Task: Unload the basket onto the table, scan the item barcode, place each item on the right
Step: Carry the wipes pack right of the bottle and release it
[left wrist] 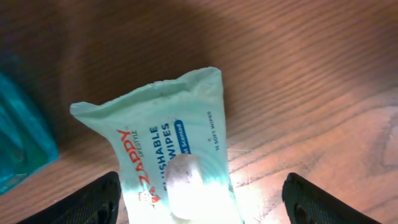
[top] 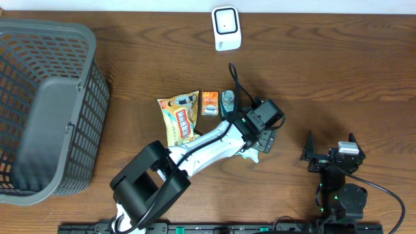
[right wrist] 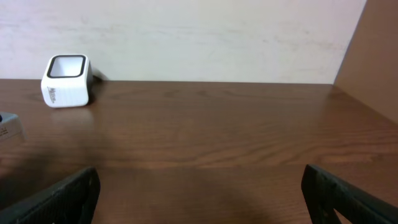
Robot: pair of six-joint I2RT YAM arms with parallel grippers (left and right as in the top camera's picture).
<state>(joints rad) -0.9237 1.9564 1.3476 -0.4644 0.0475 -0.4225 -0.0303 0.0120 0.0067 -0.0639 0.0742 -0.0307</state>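
Observation:
A pale green pack of flushable wipes lies flat on the wooden table, label up. My left gripper hovers low over its near end, open, one finger on each side; the right finger stands well clear of the pack. From overhead, the left gripper covers most of the wipes pack. The white barcode scanner stands at the table's far edge and shows as the white scanner in the right wrist view. My right gripper rests open at the near right, holding nothing.
A grey mesh basket fills the left side. A yellow snack packet, a small orange packet and a small teal item lie left of the left gripper. A teal object sits beside the pack.

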